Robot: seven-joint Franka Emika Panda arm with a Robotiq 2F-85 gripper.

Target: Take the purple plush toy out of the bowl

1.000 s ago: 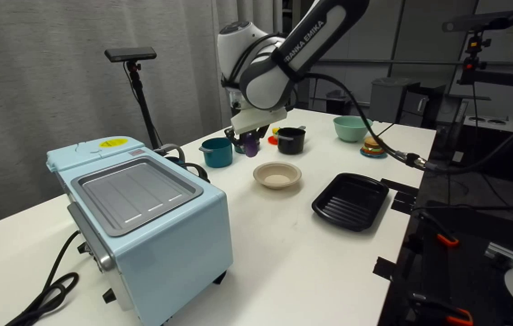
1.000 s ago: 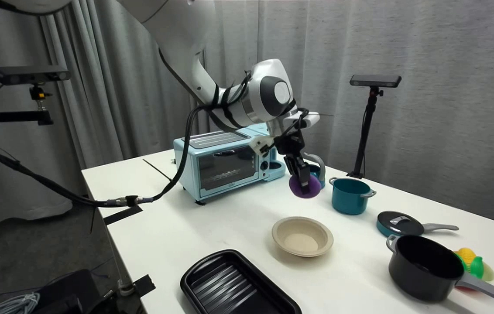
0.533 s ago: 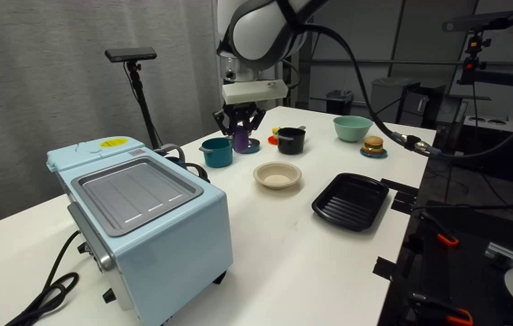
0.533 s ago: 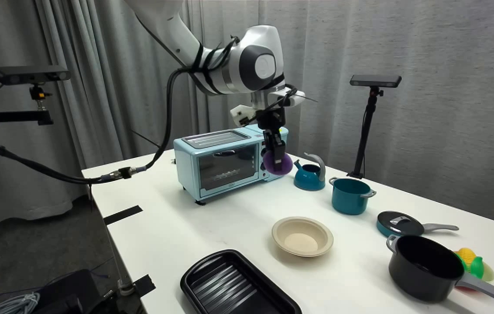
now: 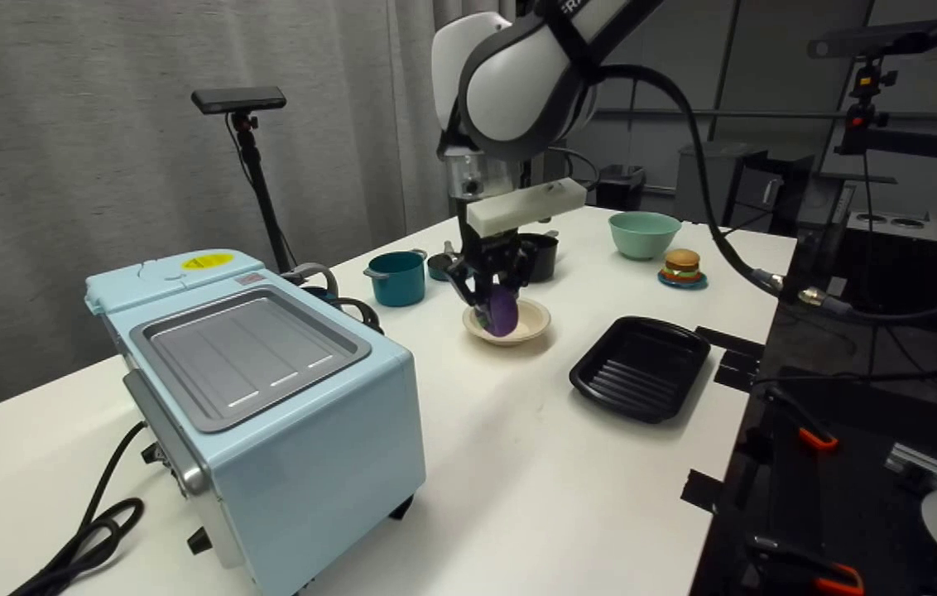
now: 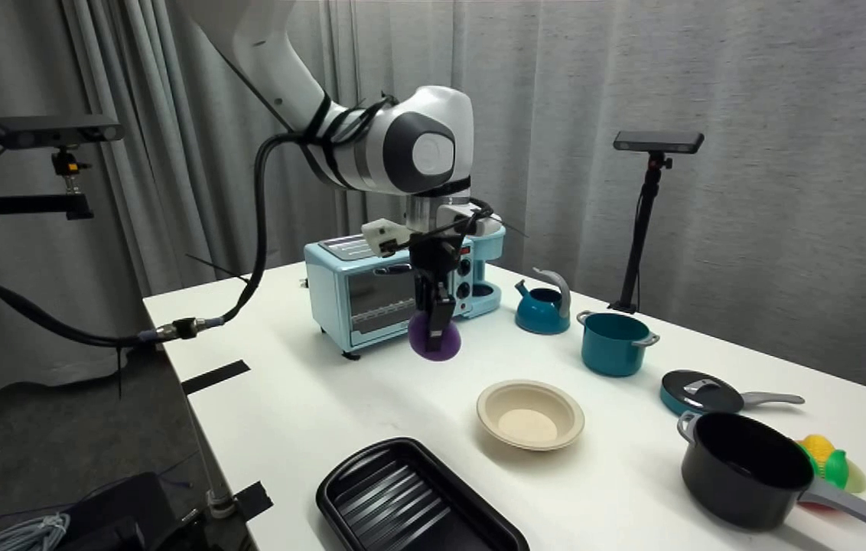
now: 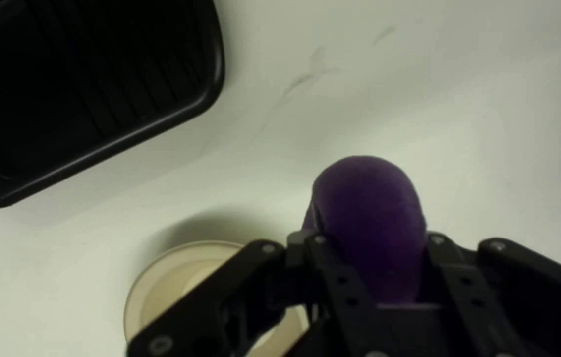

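Our part-closed gripper (image 7: 370, 242) clasped the toy (image 5: 504, 312), so we needed soft touchdown inside the taped edge of the desk (image 6: 310, 402), beside the bowl (image 6: 529, 423), before releasing.

We can pass over bare tabletop (image 5: 510, 447) between oven (image 5: 311, 463) and black tray (image 5: 646, 362); the bowl (image 6: 531, 425) stands at one end, the teal pot (image 6: 610, 352) past it.
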